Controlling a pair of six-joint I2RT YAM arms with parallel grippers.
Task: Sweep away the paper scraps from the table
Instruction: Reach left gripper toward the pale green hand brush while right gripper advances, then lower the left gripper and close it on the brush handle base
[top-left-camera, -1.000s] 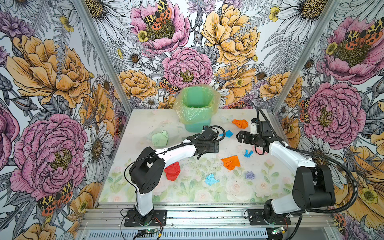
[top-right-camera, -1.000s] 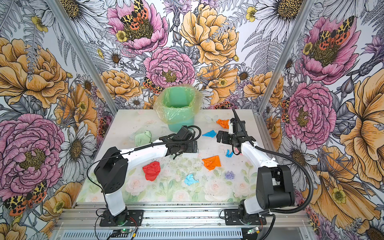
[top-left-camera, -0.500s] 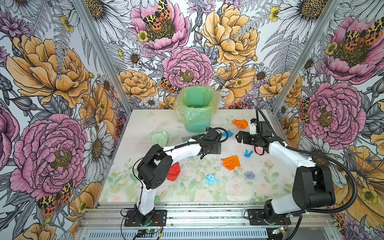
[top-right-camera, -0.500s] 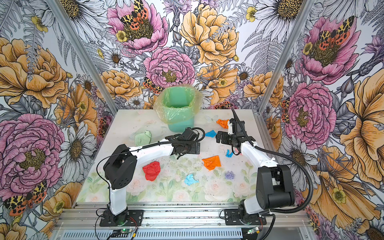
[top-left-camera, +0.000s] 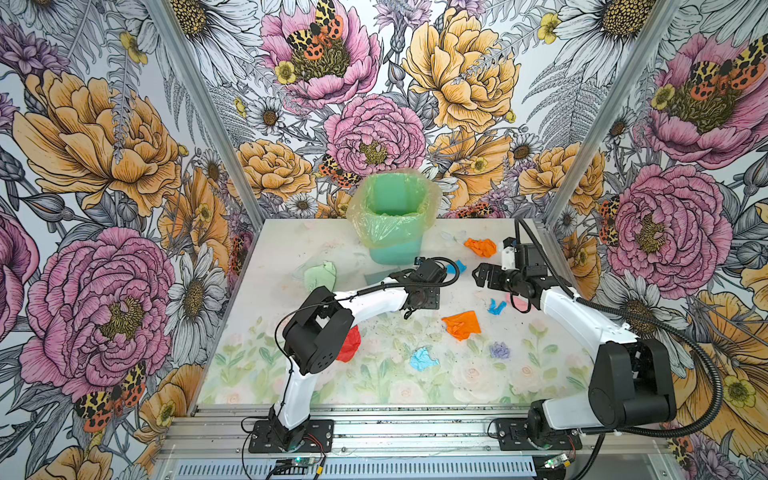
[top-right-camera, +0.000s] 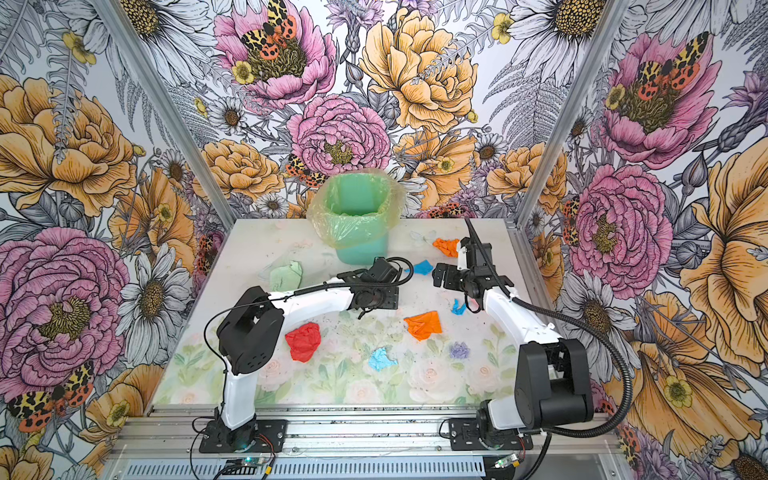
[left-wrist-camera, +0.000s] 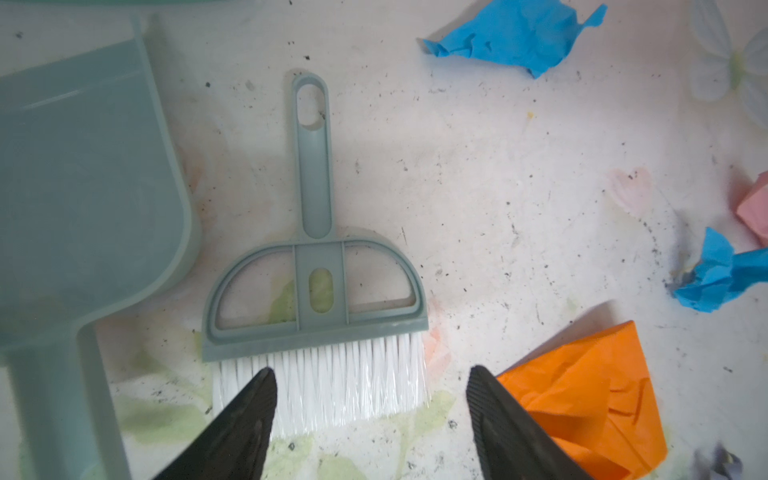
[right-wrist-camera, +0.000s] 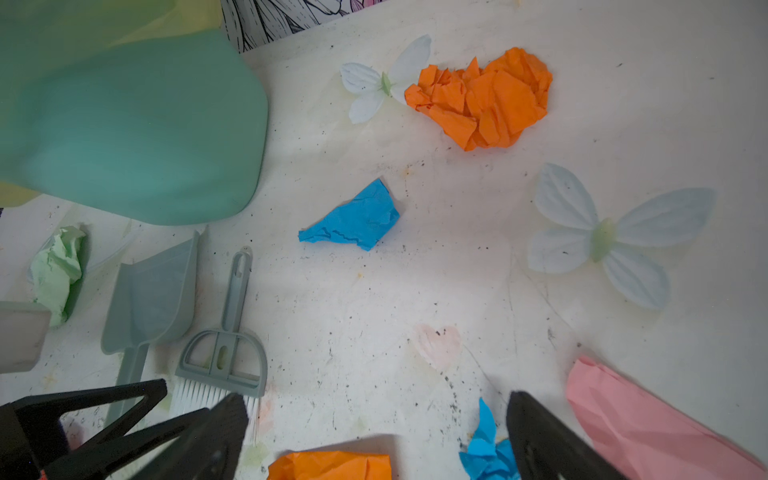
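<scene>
Paper scraps lie on the table: a red one, an orange one, a light blue one, a small blue one, another blue and a crumpled orange near the back. My left gripper hangs open just over the white bristles of the grey-blue brush, nothing between its fingers. The dustpan lies beside the brush. My right gripper stands open above bare table, a blue scrap by one finger.
A green bin with a yellowish liner stands at the back middle. A pale green wad lies left of the dustpan. A pink paper piece lies under the right arm. Silver rails line the front edge.
The left arm's elbow has swung right and its wrist has settled lower over the brush. The right arm has moved slightly.
</scene>
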